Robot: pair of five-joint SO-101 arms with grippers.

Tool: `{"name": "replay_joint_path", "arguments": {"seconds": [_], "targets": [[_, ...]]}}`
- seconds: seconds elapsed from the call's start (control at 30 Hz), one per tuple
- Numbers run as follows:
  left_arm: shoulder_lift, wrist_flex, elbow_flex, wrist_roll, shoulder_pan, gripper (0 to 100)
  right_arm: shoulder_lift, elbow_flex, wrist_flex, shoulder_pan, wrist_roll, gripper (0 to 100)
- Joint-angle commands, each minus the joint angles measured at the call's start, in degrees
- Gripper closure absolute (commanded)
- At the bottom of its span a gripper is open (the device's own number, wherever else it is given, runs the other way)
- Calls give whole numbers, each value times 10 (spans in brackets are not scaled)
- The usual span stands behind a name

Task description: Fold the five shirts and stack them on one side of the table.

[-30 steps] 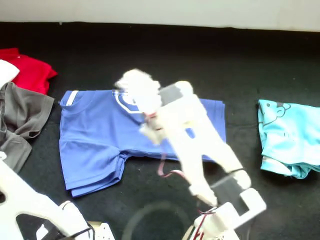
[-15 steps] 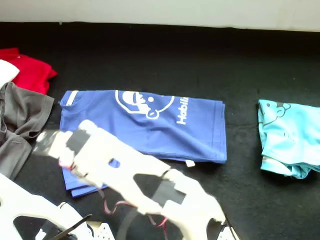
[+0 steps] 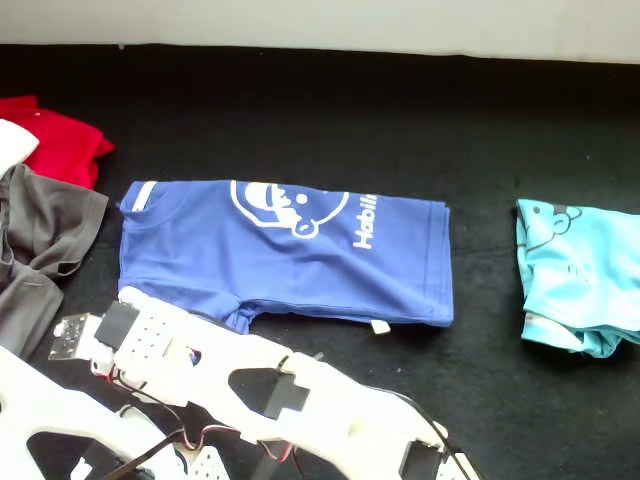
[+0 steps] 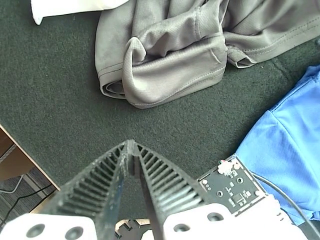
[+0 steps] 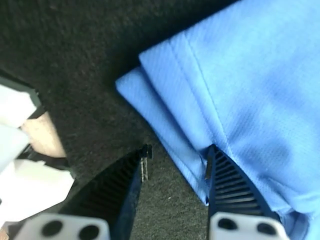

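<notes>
On dark felt (image 5: 75,60), blue shirt (image 5: 240,90) shows fine-knit, layered hems. Right gripper (image 5: 177,152) straddles its corner, jaws spread; left gripper (image 4: 131,147) closed, empty.

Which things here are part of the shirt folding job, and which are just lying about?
Part of the job: blue shirt, red shirt, grey shirt, white shirt, turquoise shirt.

Just there: black table cover, pale wall behind it.
</notes>
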Motion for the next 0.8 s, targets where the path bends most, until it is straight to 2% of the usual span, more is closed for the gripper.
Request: {"name": "replay_joint_path", "arguments": {"seconds": [0.0,0.07,0.2,0.43,0.6,0.77], "targets": [[-11,-8,-16,-6,-3,992,36,-52,-7,19,4,823],[-11,-8,-16,-6,-2,992,58,-70,-7,24,4,848],[-11,-8,-16,-6,-1,992,83,-107,-7,28,3,998],[-11,-9,-16,-6,-1,992,82,-210,35,58,3,991],[-11,-8,-15,-5,0,992,82,-332,61,117,4,991],[-11,-8,-15,-4,17,992,87,-395,54,170,4,991]]}}
